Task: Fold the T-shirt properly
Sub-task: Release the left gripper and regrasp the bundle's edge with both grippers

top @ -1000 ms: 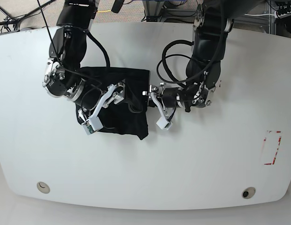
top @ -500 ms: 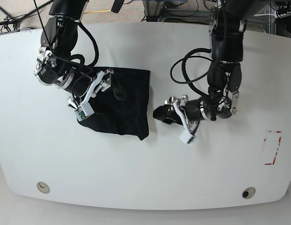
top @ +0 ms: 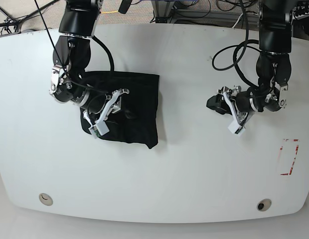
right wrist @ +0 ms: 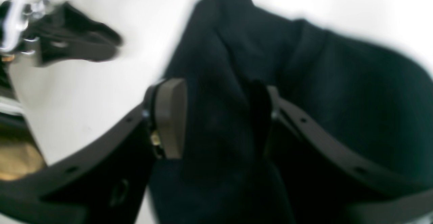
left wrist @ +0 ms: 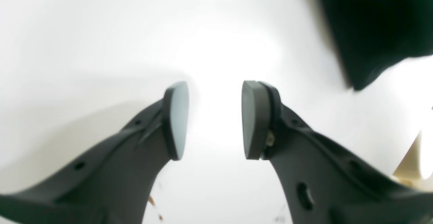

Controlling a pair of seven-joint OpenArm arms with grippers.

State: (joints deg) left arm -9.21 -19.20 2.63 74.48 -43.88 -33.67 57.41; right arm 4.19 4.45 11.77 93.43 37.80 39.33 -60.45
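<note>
The black T-shirt (top: 139, 94) lies folded into a rough rectangle on the white table (top: 159, 184), left of centre. My right gripper (top: 128, 113) is well above it. In the right wrist view its jaws (right wrist: 216, 115) stand apart with the black cloth (right wrist: 338, 98) below them and nothing between the pads. My left gripper (top: 212, 103) is open and empty over bare table, well to the right of the shirt. In the left wrist view (left wrist: 213, 115) only a corner of the shirt (left wrist: 372, 31) shows at the upper right.
A red marking (top: 288, 157) is on the table near the right edge. Two round holes (top: 45, 199) (top: 264, 204) sit near the front edge. Cables and stands lie beyond the far edge.
My left gripper has pulled away to the right, off the shirt's right edge. My right gripper has shifted about over the shirt's left half. The shirt's outline is almost unchanged.
</note>
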